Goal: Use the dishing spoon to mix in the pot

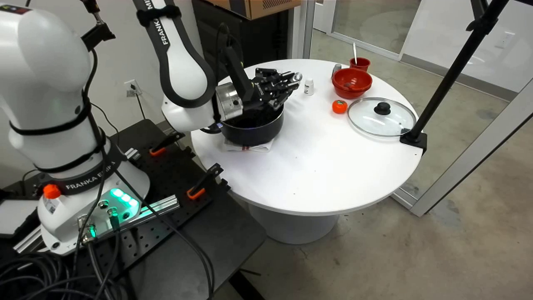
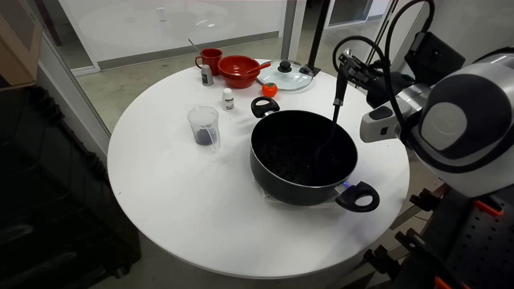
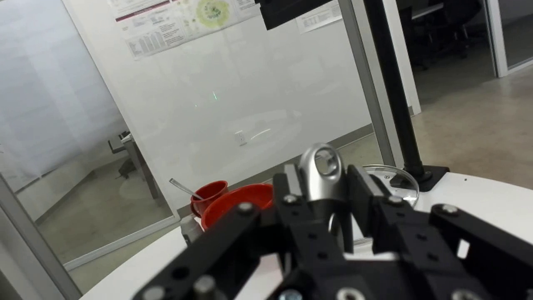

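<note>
The gripper (image 3: 326,187) clamps the spoon (image 2: 336,112) high on its handle (image 2: 340,89), a sound hold, I'd say, for something likely light and stiff.

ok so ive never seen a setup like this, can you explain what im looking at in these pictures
You're looking at a robot arm, white and jointed, reaching over a round white table. Two pictures come from cameras standing apart from the robot. The remaining one comes from a camera on its wrist, so the arm's tool, the part that grasps, fills the foreground.

The tool is holding a black spoon by its handle, and the spoon's lower end reaches down inside a deep black pot. It's too dark in there to tell what the pot contains.

Also on the table are a clear jug, a white bottle, a red mug, a red bowl, an orange-red fruit and a glass lid.
</note>
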### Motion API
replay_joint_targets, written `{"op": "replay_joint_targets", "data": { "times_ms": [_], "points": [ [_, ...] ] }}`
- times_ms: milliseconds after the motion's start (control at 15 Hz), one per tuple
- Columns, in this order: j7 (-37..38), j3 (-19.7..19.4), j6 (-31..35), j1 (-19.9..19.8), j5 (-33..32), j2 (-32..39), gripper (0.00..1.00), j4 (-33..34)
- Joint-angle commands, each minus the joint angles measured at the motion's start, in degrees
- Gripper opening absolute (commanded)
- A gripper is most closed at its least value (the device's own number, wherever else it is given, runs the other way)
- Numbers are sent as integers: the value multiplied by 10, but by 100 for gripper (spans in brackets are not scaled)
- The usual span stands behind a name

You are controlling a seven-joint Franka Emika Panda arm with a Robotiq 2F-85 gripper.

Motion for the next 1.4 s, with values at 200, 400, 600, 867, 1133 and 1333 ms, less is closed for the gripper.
{"op": "replay_joint_targets", "data": {
  "times_ms": [200,400,600,867,1133,1333],
  "points": [
    [23,-19,1,64,17,-11,8,-6],
    [47,-17,-25,78,28,-13,8,-7],
    [85,-16,-74,87,32,-8,8,-6],
    [118,-20,-120,86,31,-5,8,-5],
    [131,-37,-127,85,24,-9,8,-5],
    [126,-56,-125,83,20,-11,8,-6]
  ]
}}
